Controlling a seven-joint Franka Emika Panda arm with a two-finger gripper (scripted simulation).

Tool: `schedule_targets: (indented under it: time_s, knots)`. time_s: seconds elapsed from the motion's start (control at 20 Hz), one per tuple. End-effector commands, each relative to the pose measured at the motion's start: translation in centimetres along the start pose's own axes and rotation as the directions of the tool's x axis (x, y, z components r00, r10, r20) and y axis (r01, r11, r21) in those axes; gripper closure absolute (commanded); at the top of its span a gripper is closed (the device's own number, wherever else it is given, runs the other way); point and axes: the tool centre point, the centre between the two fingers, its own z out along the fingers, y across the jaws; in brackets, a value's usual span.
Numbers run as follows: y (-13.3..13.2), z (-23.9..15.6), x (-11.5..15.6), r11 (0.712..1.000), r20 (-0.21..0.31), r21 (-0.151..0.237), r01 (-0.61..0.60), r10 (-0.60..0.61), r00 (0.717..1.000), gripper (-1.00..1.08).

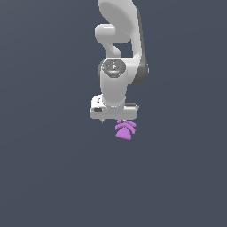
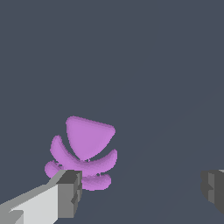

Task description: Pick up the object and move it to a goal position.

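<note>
Exterior view: the arm (image 1: 116, 66) hangs straight down over a plain grey worktop (image 1: 44, 177), and the gripper (image 1: 114, 118) sits low above it. The object (image 1: 125, 130), a glossy purple wedge with arc ribs, lies on the worktop just beside and partly under the gripper's end, toward the exterior view's right. From here the fingertips just show below the hand body, set wide apart. No goal marker shows anywhere on the worktop.

Wrist view: the two fingers stand wide apart, one finger (image 2: 65, 192) close beside the ribs of the object (image 2: 87, 144), the other at the far edge of the picture and cut off by it. Nothing is held. The object lies off-centre, near one finger and not midway between the pair; whether that finger touches the ribs cannot be told.

Judgement: the step in hand is the approach before the grasp. The next move likely calls for a sideways shift to centre the object between the fingers, then a descent and a close. Height above the worktop is hard to judge in either view.
</note>
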Motion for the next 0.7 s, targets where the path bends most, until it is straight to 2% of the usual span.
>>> schedule_targets:
  time_s: [0.0, 0.35, 0.65]
  knots:
    - [0.0, 0.0, 0.0, 1.0, 0.0, 0.0, 0.0, 0.0, 1.0, -1.0]
    - [1.4, -0.5, 0.4, 1.0, -0.009, -0.014, 0.001, -0.001, 1.0, -1.0]
    - [1.3, -0.3, 0.3, 1.0, -0.012, -0.021, 0.019, -0.019, 1.0, -1.0]
